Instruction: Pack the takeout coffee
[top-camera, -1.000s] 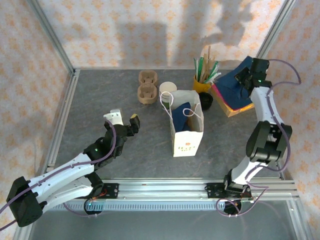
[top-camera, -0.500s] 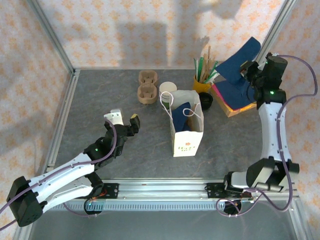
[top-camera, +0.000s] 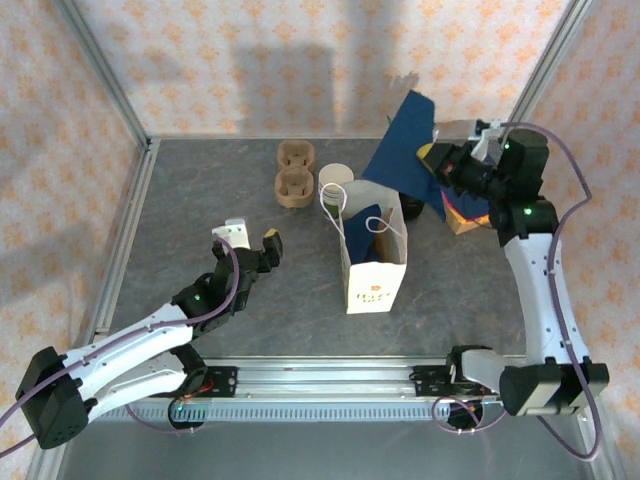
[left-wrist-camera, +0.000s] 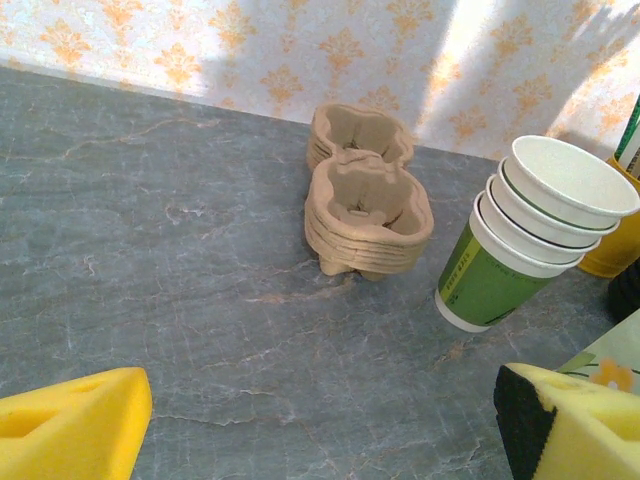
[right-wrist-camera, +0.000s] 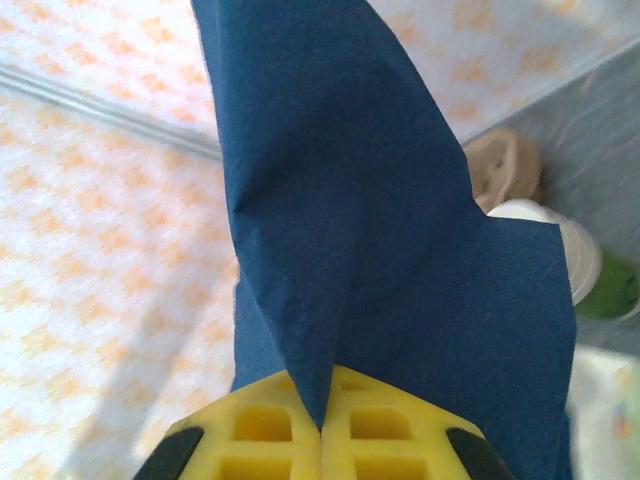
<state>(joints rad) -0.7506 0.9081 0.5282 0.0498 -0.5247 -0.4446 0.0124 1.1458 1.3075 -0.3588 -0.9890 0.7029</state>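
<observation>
Packing stage, viewed from above and from both wrists. The right claw (top-camera: 442, 160), upper right of the overhead frame, is pressed together on an edge of a dark blue napkin (top-camera: 400, 150), which hangs raised just beyond the open paper bag (top-camera: 375, 280) at centre. In the right wrist view the yellow pads (right-wrist-camera: 270, 435) meet on the cloth. The left claw (top-camera: 250, 238), left of centre, is spread wide and empty, apart from every object. A second blue napkin (top-camera: 362, 232) already lies in the bag's mouth and covers its interior, so where the lidded takeout coffee stands cannot be told; it may sit beneath that napkin. Judged from this, the bag is partly filled, the held napkin is yet to go in, and the coffee's packing is unconfirmed. A stack of lidless cups (left-wrist-camera: 520, 235) and nested pulp cup carriers (left-wrist-camera: 365, 205) stand untouched behind the bag, and a squat black object (top-camera: 412, 208) just right of it is too hidden to identify. The surface (top-camera: 220, 190) is grey, stone-patterned, bounded by aluminium frame posts (top-camera: 100, 70) and walls of orange-motif wallpaper (top-camera: 250, 60).
</observation>
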